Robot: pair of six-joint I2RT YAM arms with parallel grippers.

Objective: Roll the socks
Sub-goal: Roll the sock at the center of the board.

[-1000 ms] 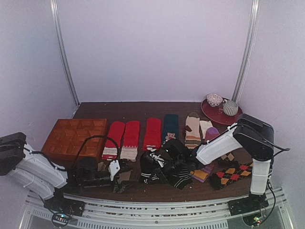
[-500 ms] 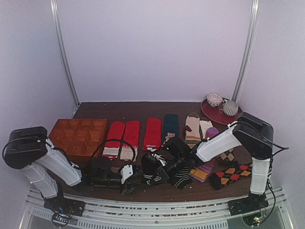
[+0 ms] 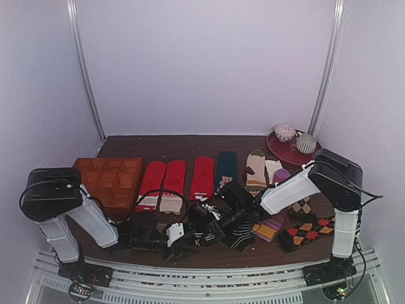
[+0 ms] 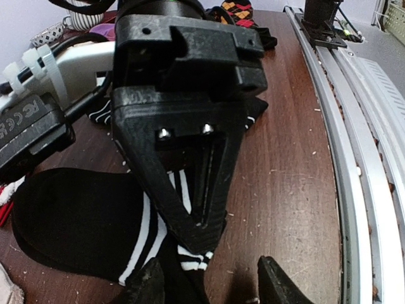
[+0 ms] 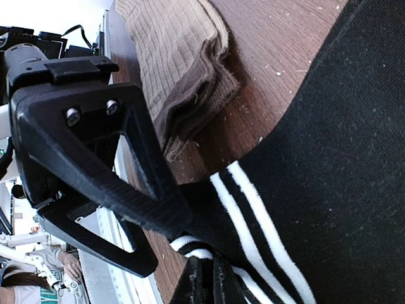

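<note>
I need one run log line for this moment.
right tool shut on black sock | left tool open, at same sock | sock not yet rolled

I record the socks (image 4: 76,221) as black with paired white stripes. I see one ribbed tan-brown sock (image 5: 177,63); the table (image 4: 291,158) is dark brown woodgrain.

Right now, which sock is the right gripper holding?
The black sock with white cuff bands; the right gripper pinches its cuff, while red socks lie untouched.
</note>
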